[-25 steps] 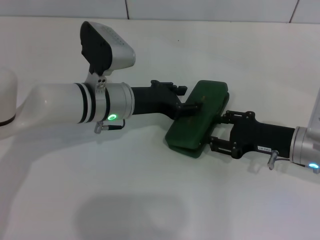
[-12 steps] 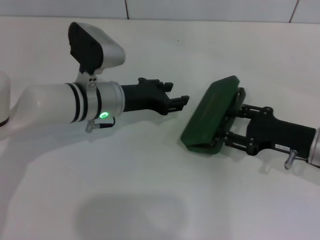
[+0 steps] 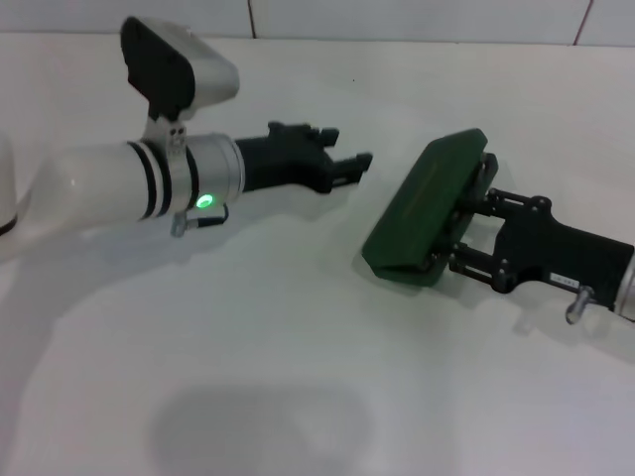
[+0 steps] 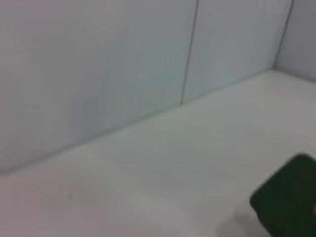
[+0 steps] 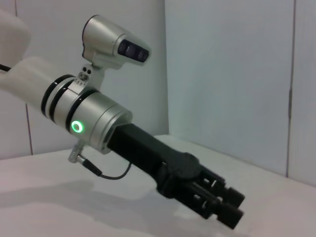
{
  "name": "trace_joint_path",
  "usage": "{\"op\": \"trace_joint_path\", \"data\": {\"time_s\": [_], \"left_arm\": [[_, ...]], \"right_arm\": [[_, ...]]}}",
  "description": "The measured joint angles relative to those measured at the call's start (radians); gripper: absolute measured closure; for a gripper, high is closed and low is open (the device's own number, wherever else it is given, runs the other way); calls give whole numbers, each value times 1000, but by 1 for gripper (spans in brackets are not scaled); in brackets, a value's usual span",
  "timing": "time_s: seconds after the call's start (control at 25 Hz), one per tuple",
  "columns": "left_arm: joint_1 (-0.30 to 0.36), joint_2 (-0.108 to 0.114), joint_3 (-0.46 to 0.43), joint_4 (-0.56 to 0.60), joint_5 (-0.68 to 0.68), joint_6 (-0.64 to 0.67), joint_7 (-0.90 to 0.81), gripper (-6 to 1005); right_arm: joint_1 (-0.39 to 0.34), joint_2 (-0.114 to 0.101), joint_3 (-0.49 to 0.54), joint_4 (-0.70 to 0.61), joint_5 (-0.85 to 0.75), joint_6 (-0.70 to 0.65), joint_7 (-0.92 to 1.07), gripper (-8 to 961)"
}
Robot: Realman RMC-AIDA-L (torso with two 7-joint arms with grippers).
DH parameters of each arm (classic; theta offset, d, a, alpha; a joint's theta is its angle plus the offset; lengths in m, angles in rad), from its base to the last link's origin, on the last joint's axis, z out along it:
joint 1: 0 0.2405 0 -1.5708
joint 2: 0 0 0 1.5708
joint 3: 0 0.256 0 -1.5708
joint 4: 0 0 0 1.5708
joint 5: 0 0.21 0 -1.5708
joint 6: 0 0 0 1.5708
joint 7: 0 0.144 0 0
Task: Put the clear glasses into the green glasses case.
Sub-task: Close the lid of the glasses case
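The partly open case [image 3: 429,206] lies on the white desk [image 3: 298,377] toward its right edge, grasped along its long side by the right end effector [image 3: 458,224]. The left end effector [image 3: 359,165], fingers partly open, hangs apart from the case, nearer the desk's back edge.

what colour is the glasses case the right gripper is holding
Dark green; the green glasses case shows best in the head view.
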Motion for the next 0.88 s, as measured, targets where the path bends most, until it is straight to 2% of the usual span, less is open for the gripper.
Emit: {"op": "trace_joint_path", "data": {"time_s": [0.2,0.36,0.52,0.76,0.88], "left_arm": [[23,6,-51,3,-108,76,57,390],[50,6,-150,5,-120,184,92,390],[64,7,-191,5,-122,210,101,390],[67,10,-204,6,-120,242,103,390],[60,13,-200,6,-106,270,100,389]], "right_arm": [[18,6,-1,-1,24,-2,-14,367],[26,6,-3,-3,45,-1,-22,369],[49,5,-7,6,46,9,-13,372],[92,-6,-21,2,15,22,113,469],[95,-5,-17,1,10,27,124,518]]}}
